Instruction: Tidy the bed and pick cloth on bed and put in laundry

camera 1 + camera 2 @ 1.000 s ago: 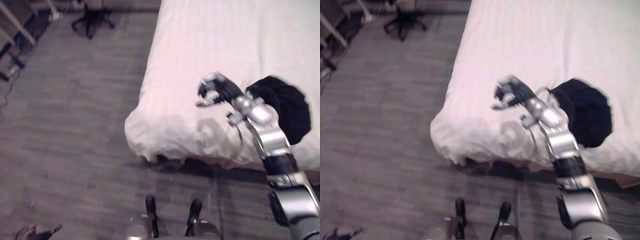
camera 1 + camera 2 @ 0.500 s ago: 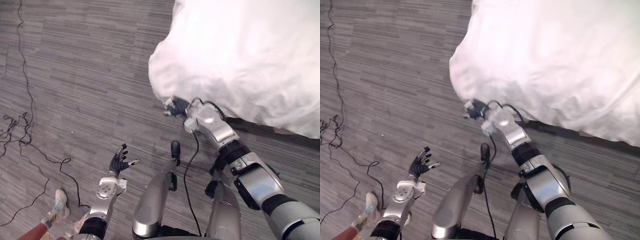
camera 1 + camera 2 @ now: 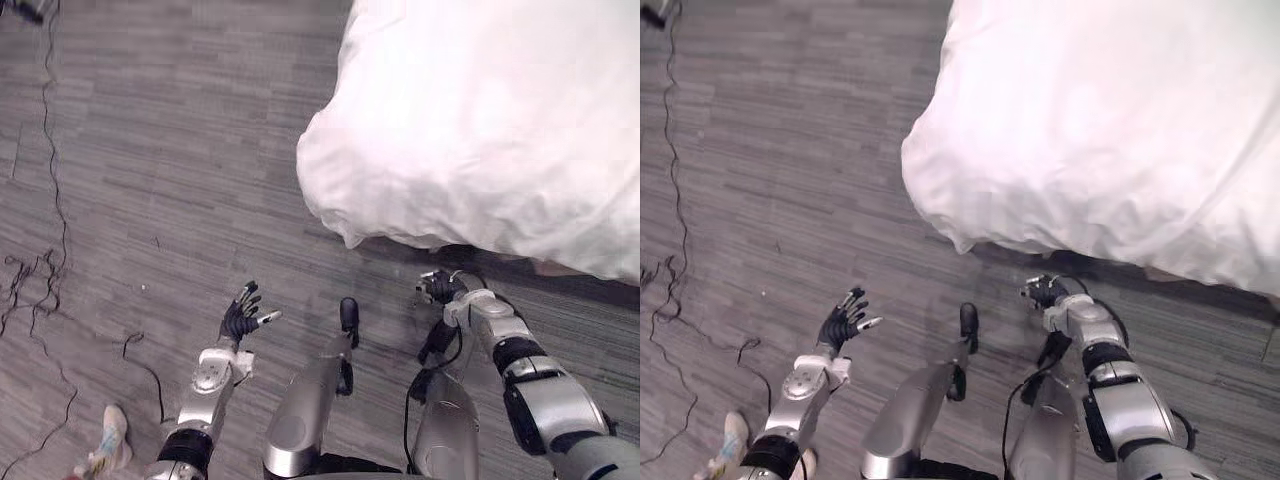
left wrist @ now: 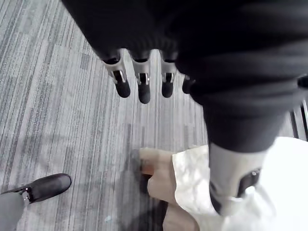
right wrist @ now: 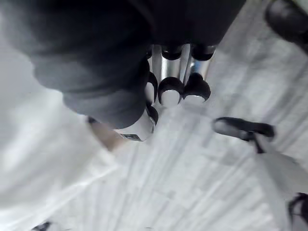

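Observation:
A bed with a white duvet (image 3: 500, 130) fills the upper right, and its rounded corner (image 3: 940, 190) hangs over the grey floor. My right hand (image 3: 437, 287) is low over the floor, just below the duvet's front edge. Its fingers (image 5: 173, 89) are closed and hold nothing. My left hand (image 3: 243, 318) hovers over the floor to the left, apart from the bed. It is open, with its fingers (image 4: 142, 89) straight and spread. Past them, the left wrist view shows the white sheet corner (image 4: 197, 187) and the beige bed base (image 4: 159, 175).
Grey plank floor (image 3: 150, 150) spreads to the left of the bed. Thin black cables (image 3: 30, 280) trail along the far left. A person's light shoe (image 3: 108, 440) stands at the lower left, close to my left arm.
The camera tipped down toward the floor. My right hand left the bed top, passed the duvet corner and dropped below the bed's front edge. The left hand came into view and stays open.

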